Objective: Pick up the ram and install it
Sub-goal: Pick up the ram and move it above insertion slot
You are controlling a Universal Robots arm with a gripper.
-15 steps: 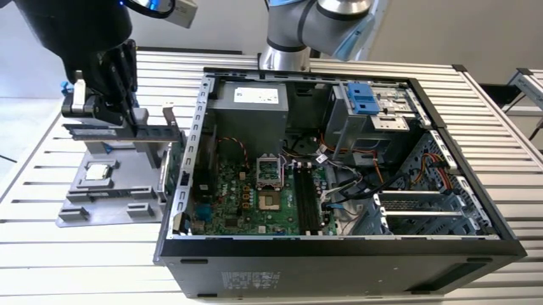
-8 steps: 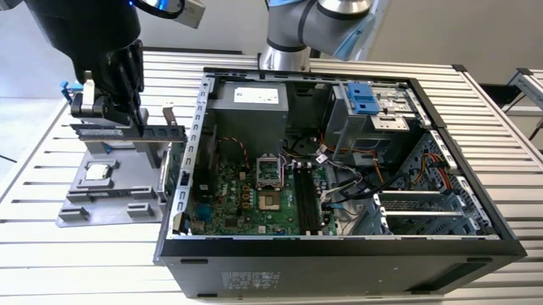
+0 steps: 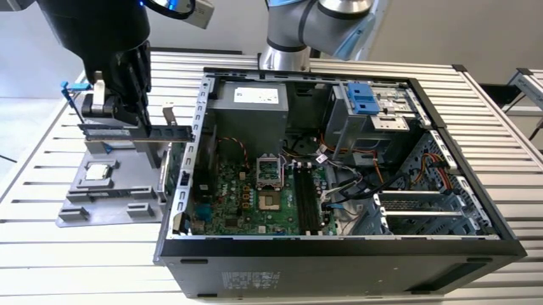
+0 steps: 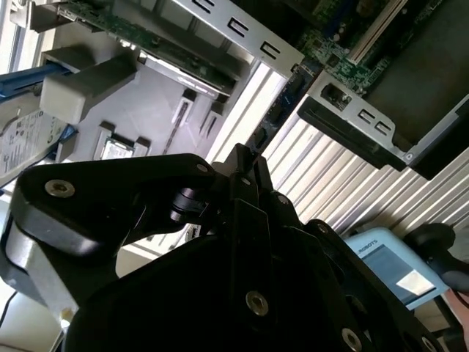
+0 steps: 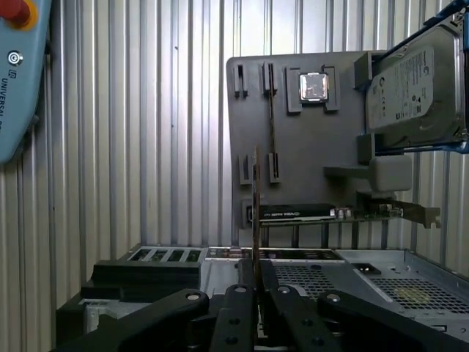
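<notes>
The ram [image 3: 140, 132] is a long dark stick held level in my gripper [image 3: 127, 124], above the grey parts holder [image 3: 106, 190] on the exterior view's left, outside the open computer case [image 3: 339, 244]. In the first wrist view the ram [image 5: 255, 205] shows edge-on as a thin line between the black fingers, with my gripper [image 5: 256, 282] shut on it. The black memory slots [image 3: 307, 200] lie on the motherboard [image 3: 241, 197] inside the case, well off to the exterior view's right of the gripper.
On the holder [image 5: 293, 147] sit a processor chip [image 5: 315, 86], a hard drive [image 5: 414, 81] and an upright expansion card [image 5: 297, 213] with a metal bracket. The case wall [image 3: 191, 146] stands between holder and motherboard. A pale blue pendant [image 5: 15, 73] lies on the slatted table [image 5: 146, 110].
</notes>
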